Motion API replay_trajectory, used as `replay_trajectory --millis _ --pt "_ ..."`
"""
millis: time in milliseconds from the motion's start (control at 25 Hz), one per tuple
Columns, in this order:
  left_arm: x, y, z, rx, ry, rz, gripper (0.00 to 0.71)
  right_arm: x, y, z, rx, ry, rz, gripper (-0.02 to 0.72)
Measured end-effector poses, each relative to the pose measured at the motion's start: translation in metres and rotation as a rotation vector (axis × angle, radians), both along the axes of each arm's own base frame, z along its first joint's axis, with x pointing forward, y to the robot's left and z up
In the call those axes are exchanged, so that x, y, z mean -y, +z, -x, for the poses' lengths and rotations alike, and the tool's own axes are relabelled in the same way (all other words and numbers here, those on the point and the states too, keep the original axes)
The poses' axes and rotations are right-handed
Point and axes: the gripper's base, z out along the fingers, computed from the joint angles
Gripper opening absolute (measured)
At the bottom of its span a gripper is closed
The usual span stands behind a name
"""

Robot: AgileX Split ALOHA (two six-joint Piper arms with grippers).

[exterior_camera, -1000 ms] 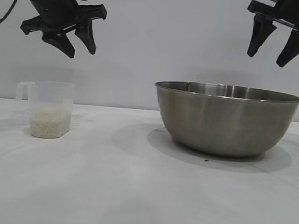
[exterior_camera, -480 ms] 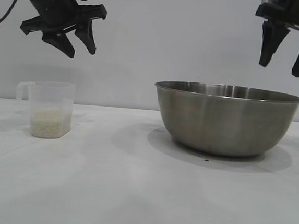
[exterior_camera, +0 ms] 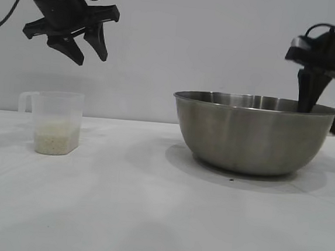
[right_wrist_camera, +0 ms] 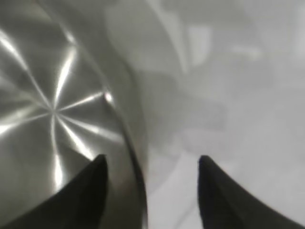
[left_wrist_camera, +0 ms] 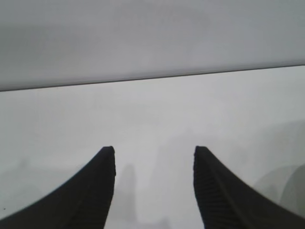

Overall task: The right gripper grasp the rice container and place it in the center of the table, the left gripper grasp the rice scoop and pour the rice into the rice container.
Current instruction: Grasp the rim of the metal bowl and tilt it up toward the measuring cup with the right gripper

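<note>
The rice container (exterior_camera: 253, 133), a big steel bowl, stands on the table (exterior_camera: 147, 218) right of centre. My right gripper (exterior_camera: 320, 118) is open and straddles its right rim, one finger inside the bowl and one outside. The right wrist view shows the rice container (right_wrist_camera: 52, 109) with its rim running between the fingers of the right gripper (right_wrist_camera: 152, 160), which do not touch it. The rice scoop (exterior_camera: 55, 121), a clear cup with rice (exterior_camera: 55, 137) in its bottom, stands at the left. My left gripper (exterior_camera: 91, 60) hangs open high above it, and in the left wrist view the left gripper (left_wrist_camera: 152, 150) holds nothing.
A plain grey wall (exterior_camera: 174, 44) stands behind the table. Bare white tabletop lies between the scoop and the bowl and along the front. A small dark speck (exterior_camera: 231, 179) lies in front of the bowl.
My right gripper has come down from above the bowl to its right rim, fingers still apart on either side of it. The left arm, the scoop and the bowl have not moved.
</note>
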Motion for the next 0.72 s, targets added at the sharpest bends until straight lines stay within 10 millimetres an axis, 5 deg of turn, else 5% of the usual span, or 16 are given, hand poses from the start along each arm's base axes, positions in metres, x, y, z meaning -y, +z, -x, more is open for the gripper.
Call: replay_trajectory --millis 280,720 --pt "0.000 0.000 0.000 -0.001 -0.001 0.000 0.309 -0.009 0.011 -0.001 0.045 0.027 -0.080 0.000" --pt "0.001 -0.001 0.001 -0.017 -0.011 0.002 0.309 -0.079 0.022 0.015 0.073 0.208 -0.100 0.000"
